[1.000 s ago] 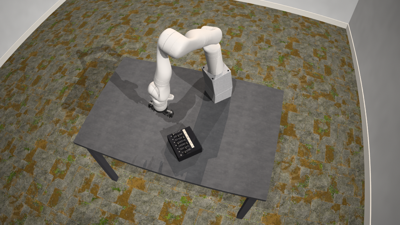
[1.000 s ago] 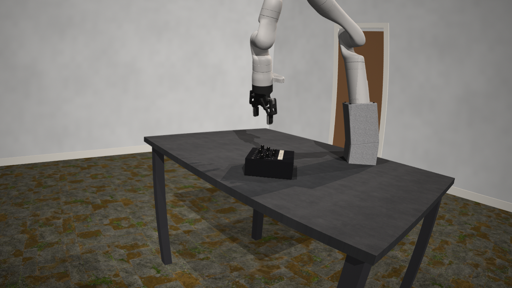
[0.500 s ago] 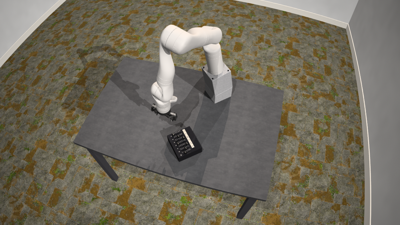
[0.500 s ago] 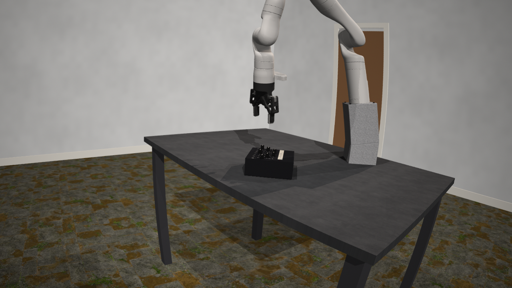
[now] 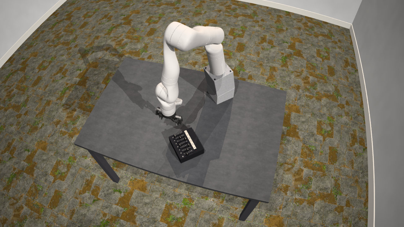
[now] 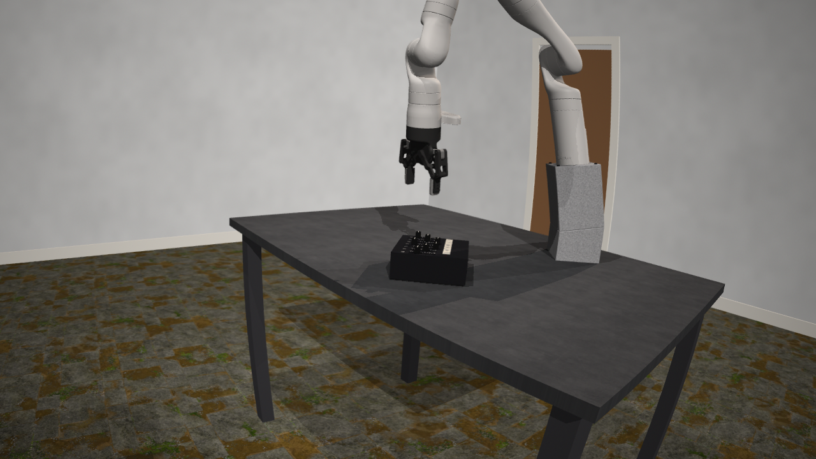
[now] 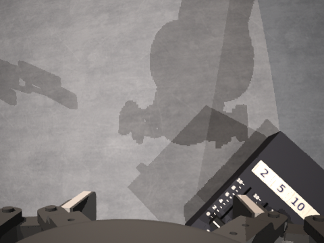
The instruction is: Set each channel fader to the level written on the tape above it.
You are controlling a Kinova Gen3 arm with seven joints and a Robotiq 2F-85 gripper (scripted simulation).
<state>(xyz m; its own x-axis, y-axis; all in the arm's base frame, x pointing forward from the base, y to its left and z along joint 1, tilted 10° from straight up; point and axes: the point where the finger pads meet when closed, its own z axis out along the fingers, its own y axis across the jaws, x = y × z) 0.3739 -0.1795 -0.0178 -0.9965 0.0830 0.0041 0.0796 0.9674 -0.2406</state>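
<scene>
Hovering wide open above counter [image 5: 248, 135] [image 6: 542, 319] [image 7: 84, 142], end effector [image 5: 169, 119] [image 6: 422, 185] [image 7: 163, 209] pointing downward, near lighting desk [image 5: 197, 149] [image 6: 428, 269] [image 7: 290, 158]. Showing 2, 5, 10 on pale tape [image 5: 189, 139] [image 6: 447, 246] [image 7: 281, 188] in wrist view.

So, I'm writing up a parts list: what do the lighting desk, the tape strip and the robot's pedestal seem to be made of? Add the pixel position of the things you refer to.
Lighting desk [image 5: 199, 143] [image 6: 428, 269] [image 7: 287, 152]: probably matte black plastic or painted metal; dark, even faces.
Tape strip [image 5: 189, 139] [image 6: 447, 246] [image 7: 273, 179]: likely matte paper or cloth tape; flat cream surface, dark numerals.
Pedestal [image 5: 225, 89] [image 6: 578, 211]: perhaps cast metal or stone; speckled grey, dull.
</scene>
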